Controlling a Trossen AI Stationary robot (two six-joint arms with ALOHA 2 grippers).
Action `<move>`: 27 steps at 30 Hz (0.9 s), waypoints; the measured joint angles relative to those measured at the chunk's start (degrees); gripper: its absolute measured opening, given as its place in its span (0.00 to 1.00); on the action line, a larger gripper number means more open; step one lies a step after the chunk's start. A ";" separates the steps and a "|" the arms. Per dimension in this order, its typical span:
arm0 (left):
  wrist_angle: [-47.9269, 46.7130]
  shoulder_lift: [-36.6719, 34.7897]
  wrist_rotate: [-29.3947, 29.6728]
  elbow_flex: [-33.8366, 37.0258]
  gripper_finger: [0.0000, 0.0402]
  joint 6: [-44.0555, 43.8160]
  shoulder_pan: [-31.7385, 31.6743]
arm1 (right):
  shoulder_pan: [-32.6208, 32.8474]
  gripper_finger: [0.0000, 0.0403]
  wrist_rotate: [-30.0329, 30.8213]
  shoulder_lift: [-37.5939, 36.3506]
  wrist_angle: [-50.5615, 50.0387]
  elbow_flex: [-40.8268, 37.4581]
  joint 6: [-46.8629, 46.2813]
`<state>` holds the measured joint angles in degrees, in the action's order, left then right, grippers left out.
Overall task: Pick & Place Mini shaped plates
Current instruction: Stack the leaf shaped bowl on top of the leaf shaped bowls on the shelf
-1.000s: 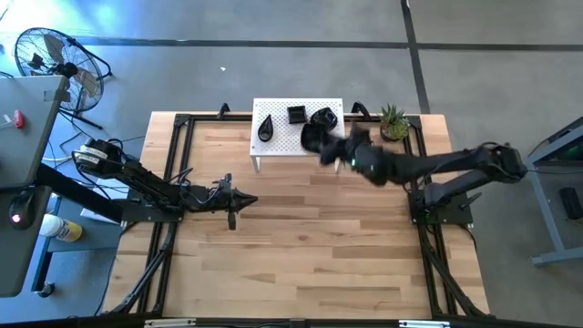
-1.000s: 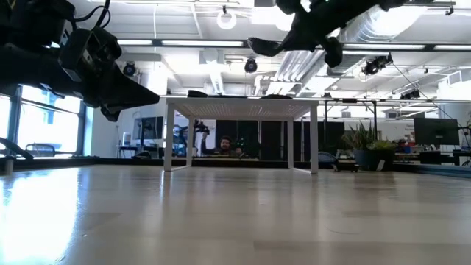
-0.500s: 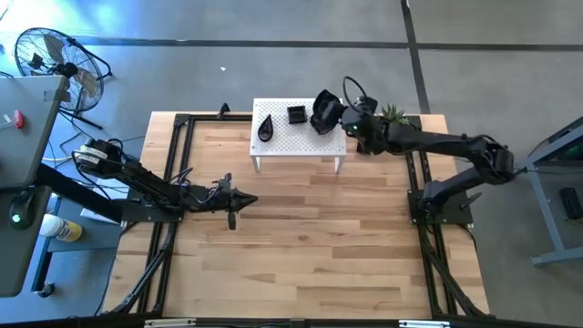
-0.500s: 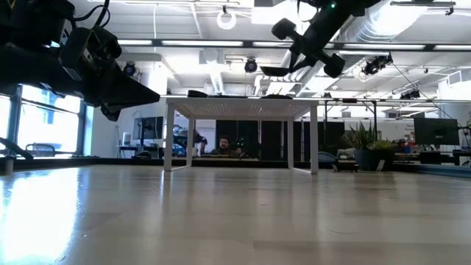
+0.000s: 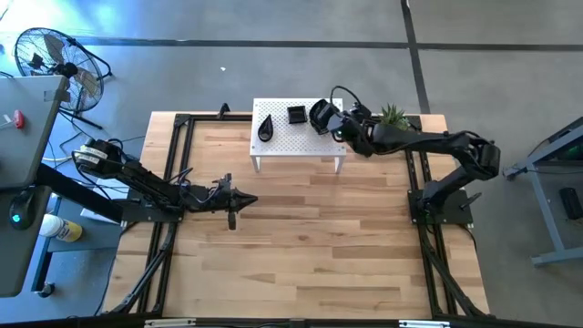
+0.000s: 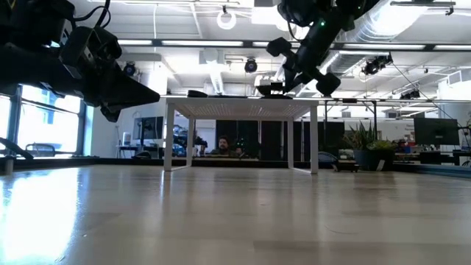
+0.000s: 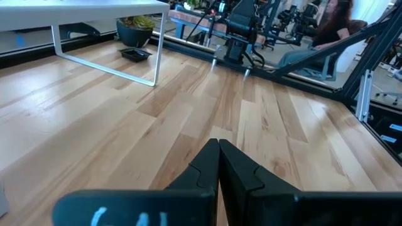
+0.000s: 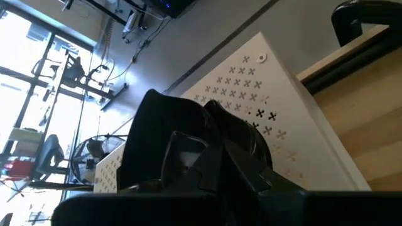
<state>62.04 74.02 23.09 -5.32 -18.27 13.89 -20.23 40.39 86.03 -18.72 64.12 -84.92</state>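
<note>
The right hand, clamped on a rounded mini plate, hangs over the white perforated stand's right end; left hand, fingers together, waits far off.

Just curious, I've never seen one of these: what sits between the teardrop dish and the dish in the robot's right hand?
From above, a small square black dish sits on the white stand between them.

The light wooden desk carries a white perforated stand at its far edge, with a small potted plant just beside it. On the stand lie a teardrop-shaped black plate and a square black plate, both beyond the right jaws. One more black plate lies on the desk near the plant, well ahead of the left jaws.
</note>
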 joint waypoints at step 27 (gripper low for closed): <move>-0.57 0.00 -0.15 0.00 0.00 -0.03 0.00 | -0.87 0.16 -2.41 -1.54 -2.64 0.00 13.75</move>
<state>61.47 74.02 22.94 -5.32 -18.31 13.89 -21.10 37.98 84.49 -21.36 64.12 -71.16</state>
